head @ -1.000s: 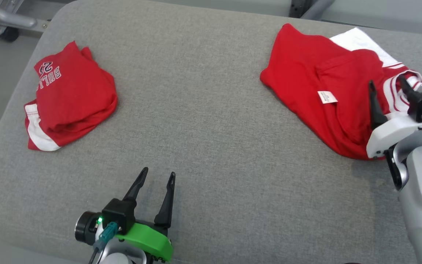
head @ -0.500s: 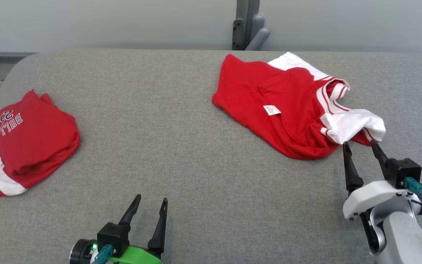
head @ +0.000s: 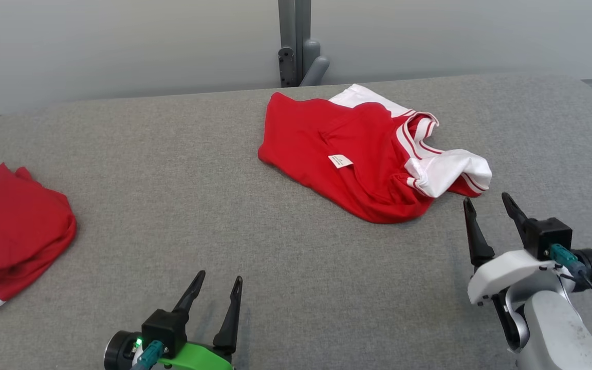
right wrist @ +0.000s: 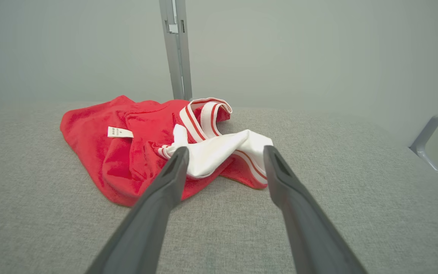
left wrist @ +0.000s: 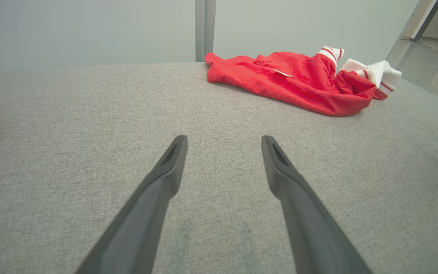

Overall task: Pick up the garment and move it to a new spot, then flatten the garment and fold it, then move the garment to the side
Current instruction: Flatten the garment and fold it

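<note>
Closest to me, my left hand (head: 221,276) sits low at the near edge of the grey tabletop (head: 172,180). Its fingers are spread with nothing between them, pointing across bare fabric. From its wrist view the garment (head: 347,154) lies well ahead and off to the right, so this arm would need a long diagonal reach. Out at the left edge, well apart from everything else, a second red shirt (head: 13,226) lies folded.

A little further in, on the right, my right hand (head: 485,198) is likewise spread and empty, with its fingertips aimed up the tabletop. Just beyond those tips, and not touching as far as I can judge, is the garment's white striped sleeve (head: 450,172). In the right wrist view that white fold sits squarely in the gap between the two fingers. This is plainly the nearer arm.

The garment is a crumpled red shirt with a small label (head: 340,161) showing, lying right of centre toward the back of the tabletop. Its long axis runs on a slant, from the white sleeve at the near right to a red corner at the far left, close to the back edge. I judge the pick-up not yet begun, and it calls for a short, straight advance of the right hand onto that sleeve.

Behind the tabletop stands a grey post (head: 296,41).
</note>
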You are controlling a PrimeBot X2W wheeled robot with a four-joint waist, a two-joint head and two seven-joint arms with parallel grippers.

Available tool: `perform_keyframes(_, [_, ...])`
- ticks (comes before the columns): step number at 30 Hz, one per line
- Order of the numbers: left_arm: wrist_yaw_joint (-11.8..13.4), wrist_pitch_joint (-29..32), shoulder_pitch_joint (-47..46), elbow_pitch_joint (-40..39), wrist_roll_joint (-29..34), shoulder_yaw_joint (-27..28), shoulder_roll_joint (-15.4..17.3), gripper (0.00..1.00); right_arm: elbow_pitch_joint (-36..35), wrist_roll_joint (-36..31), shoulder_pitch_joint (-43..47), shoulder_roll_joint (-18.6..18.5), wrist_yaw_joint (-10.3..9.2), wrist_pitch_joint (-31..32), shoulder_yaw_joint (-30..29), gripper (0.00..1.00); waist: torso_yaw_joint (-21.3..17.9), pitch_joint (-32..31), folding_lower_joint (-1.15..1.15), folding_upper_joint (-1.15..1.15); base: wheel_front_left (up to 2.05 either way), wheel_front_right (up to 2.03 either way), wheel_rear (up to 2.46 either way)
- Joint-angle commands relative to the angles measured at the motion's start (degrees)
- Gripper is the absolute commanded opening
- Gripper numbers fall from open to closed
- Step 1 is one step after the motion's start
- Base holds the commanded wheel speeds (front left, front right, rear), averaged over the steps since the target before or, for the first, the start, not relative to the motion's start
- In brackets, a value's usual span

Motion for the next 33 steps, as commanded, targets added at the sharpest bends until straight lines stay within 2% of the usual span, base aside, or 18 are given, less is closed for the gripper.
perform_keyframes(1, [-0.1, 0.0, -0.8, -0.1, -0.3, 0.0, 0.2, 1.00, 0.5, -0.1, -1.4, -0.4, -0.10, -0.2, 0.5, 1.00, 1.4, 1.3, 0.00, 0.00, 0.00, 0.00, 0.00])
perform_keyframes(7, [-0.1, 0.0, -1.5, 0.3, -0.8, -0.3, 0.2, 1.00, 6.0, 0.6, -7.9, -0.8, -0.09, -0.2, 2.7, 1.00, 4.5, 2.9, 0.00, 0.00, 0.00, 0.00, 0.00])
perform_keyframes(15, [-0.4, 0.0, -2.1, 0.2, -0.8, -1.0, 0.2, 1.00, 18.7, 1.9, -17.5, -1.0, -0.10, -0.1, 1.7, 1.00, 7.6, 4.9, 0.00, 0.00, 0.00, 0.00, 0.00])
perform_keyframes(22, [-0.4, 0.0, -2.7, 0.2, -1.6, -1.8, 0.2, 1.00, 28.5, 2.6, -23.5, -1.1, -0.10, 1.5, -0.4, 1.00, 8.0, 5.8, 0.00, 0.00, 0.00, 0.00, 0.00])
perform_keyframes(28, [-0.1, 0.0, -3.0, 0.2, -1.9, -1.8, 0.2, 1.00, 32.5, 3.8, -26.0, -0.4, -0.10, 3.1, 0.0, 0.97, 7.3, 5.8, 0.00, 0.00, 0.00, 0.00, 0.00])
perform_keyframes(29, [0.0, 0.0, -3.0, 0.1, -1.9, -1.7, 0.2, 1.00, 32.9, 4.1, -26.4, -0.3, -0.10, 3.4, 0.2, 0.95, 7.1, 5.8, 0.00, 0.00, 0.00, 0.00, 0.00])
perform_keyframes(31, [0.1, 0.0, -3.0, -0.1, -2.0, -1.6, 0.2, 1.00, 33.7, 4.7, -26.9, -0.1, -0.10, 3.7, 0.7, 0.82, 6.8, 5.8, 0.00, 0.00, 0.00, 0.00, 0.00])
perform_keyframes(32, [0.1, 0.0, -3.0, -0.1, -2.0, -1.7, 0.2, 1.00, 34.0, 5.0, -27.2, -0.1, -0.10, 3.7, 0.8, 0.68, 6.7, 5.8, 0.00, 0.00, 0.00, 0.00, 0.00])
perform_keyframes(33, [0.1, 0.0, -3.0, -0.2, -2.1, -1.7, 0.2, 1.00, 34.2, 4.9, -27.4, -0.3, -0.10, 3.5, 1.2, 0.49, 6.6, 5.8, 0.00, 0.00, 0.00, 0.00, 0.00])
